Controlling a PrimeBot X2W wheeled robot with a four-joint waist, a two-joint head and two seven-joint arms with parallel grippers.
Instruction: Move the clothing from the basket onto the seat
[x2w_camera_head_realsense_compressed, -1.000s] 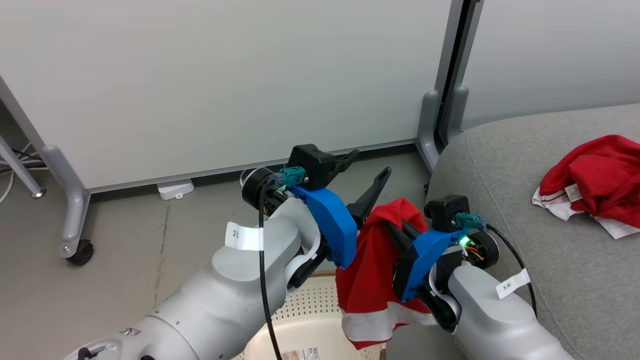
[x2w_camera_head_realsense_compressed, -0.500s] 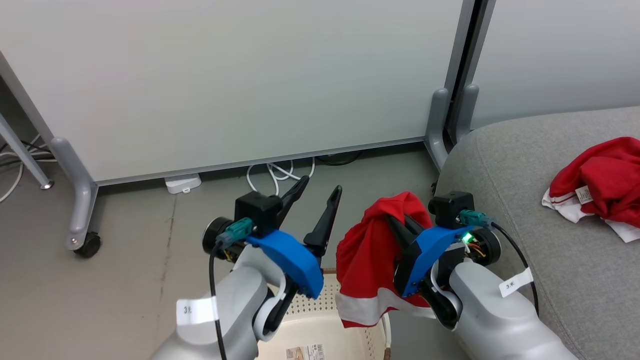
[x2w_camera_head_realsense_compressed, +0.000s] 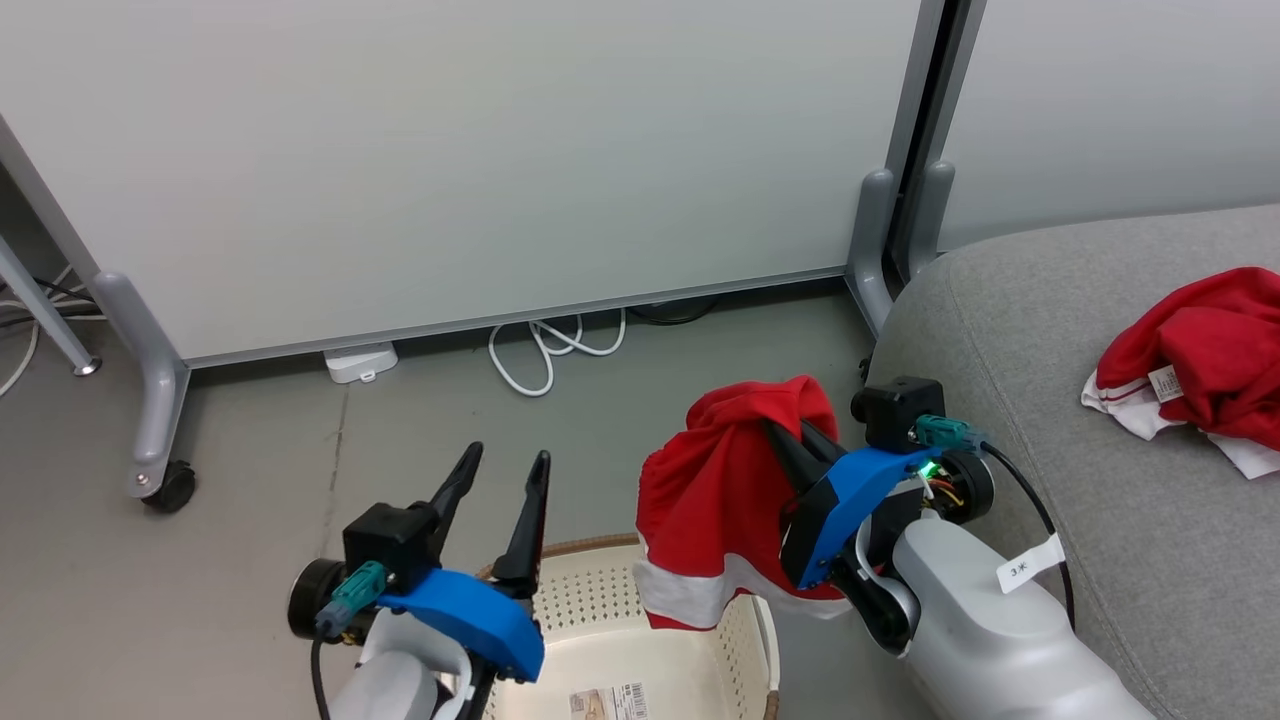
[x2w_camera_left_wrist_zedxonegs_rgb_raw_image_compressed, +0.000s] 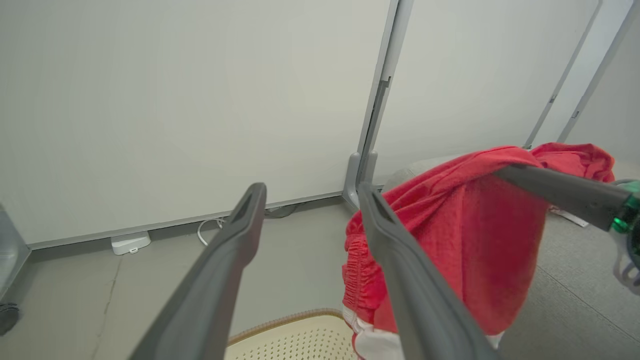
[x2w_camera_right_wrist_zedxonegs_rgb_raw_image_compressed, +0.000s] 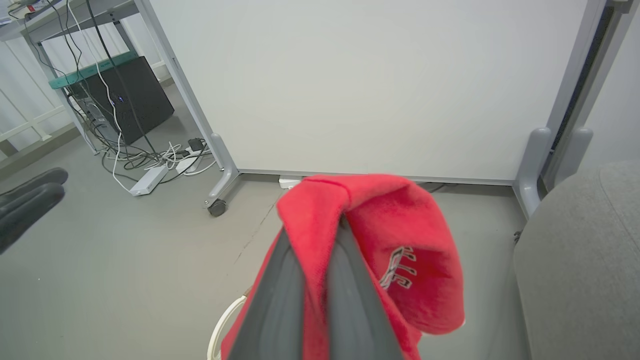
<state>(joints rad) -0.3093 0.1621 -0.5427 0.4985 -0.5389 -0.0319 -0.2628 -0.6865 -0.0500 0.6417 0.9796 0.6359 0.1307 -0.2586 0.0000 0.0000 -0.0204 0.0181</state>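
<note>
Clothing in right hand, seemingly above basket rim, near seat

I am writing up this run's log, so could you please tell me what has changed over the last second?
The left gripper, open and empty, drew back from beside the held red garment, down and leftward to the basket rim. The right gripper stayed shut on that garment, which hangs over the basket. The other garment stayed on the sofa.
</note>
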